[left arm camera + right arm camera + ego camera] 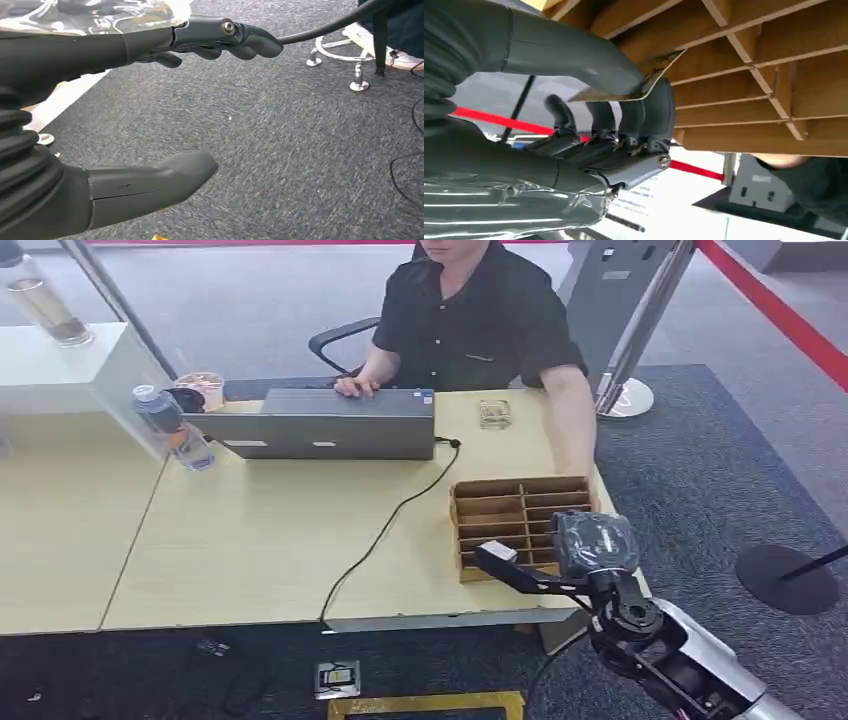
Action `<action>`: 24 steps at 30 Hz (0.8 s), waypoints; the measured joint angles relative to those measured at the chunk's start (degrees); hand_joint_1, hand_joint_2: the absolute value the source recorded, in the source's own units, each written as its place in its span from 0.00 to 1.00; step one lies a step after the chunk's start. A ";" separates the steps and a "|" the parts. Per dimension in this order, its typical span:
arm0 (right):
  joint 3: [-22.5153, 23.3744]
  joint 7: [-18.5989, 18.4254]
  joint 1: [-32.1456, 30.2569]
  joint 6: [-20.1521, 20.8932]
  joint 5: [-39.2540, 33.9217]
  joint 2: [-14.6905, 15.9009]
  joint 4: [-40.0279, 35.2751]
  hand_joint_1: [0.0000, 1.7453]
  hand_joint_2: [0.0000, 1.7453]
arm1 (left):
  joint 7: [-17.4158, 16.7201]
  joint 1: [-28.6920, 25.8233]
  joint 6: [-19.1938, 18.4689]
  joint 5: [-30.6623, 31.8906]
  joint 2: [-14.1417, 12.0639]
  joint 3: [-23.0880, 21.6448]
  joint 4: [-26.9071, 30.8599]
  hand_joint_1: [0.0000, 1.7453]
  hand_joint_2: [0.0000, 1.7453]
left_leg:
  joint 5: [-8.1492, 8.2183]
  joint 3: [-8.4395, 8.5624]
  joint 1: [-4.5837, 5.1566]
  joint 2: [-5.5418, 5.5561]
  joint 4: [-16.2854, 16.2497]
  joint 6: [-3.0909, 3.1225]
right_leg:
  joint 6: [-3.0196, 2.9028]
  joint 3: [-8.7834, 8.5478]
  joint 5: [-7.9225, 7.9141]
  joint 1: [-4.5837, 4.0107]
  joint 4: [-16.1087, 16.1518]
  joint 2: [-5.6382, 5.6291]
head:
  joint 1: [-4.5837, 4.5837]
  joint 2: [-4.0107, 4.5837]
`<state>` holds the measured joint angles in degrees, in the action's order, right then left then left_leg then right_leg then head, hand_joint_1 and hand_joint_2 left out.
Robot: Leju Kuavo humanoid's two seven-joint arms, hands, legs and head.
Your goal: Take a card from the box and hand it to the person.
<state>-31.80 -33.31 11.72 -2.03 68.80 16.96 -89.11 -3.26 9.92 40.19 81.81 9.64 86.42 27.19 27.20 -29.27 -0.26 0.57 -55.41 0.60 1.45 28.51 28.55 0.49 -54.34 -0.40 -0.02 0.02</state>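
A wooden box [505, 510] with several slots stands on the light table [250, 540], near its right end. My right hand [585, 540] hovers at the box's near right corner. In the right wrist view this hand [624, 115] pinches a card [659, 70] between thumb and fingers, right at the slots of the box [749, 75]. The card can't be made out in the head view. My left hand [115, 50] hangs over grey carpet, fingers apart, holding nothing. The person [470, 315] in a black shirt sits behind the table, one arm lowered beside the box.
A grey laptop [340, 425] stands at the back of the table, its black cable [390, 525] running to the front edge. A water bottle [172, 430] and a cup [205, 388] sit at the left. A stanchion base [785, 578] is on the carpet at right.
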 joint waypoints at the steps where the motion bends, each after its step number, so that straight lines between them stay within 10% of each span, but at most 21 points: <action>1: 0.02 -0.13 0.00 0.37 0.55 0.09 -0.18 0.95 1.00 | -0.09 0.00 0.00 0.02 -0.05 -0.02 0.00 0.00 1.00 | 0.00 0.00 0.00 0.00 0.00 0.00 | 0.00 0.00 0.00 0.00 0.00 0.00 | 0.00 0.00; 16: 0.09 -0.55 -0.23 1.62 4.78 0.26 -1.11 1.00 1.00 | 0.72 -0.07 0.00 -0.39 -0.09 -0.37 0.00 0.00 1.00 | 0.00 0.02 0.00 0.00 0.00 0.00 | 0.00 -0.02 0.00 0.00 0.01 -0.01 | 0.00 0.00; 24: 1.03 -2.12 -1.94 -7.48 15.62 0.52 -7.98 1.00 1.00 | 0.77 -0.30 0.00 -0.59 -0.07 -0.42 0.00 0.00 1.00 | 0.00 0.02 0.00 -0.02 0.00 0.00 | 0.00 0.00 0.00 0.00 0.00 0.00 | 0.02 0.00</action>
<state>-30.77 -35.43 9.78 -9.52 84.42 17.49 -97.09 -2.49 9.62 40.20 81.22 9.57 86.01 27.19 27.20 -29.25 -0.26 0.55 -55.41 0.60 1.45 28.51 28.55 0.50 -54.34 -0.40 0.00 0.02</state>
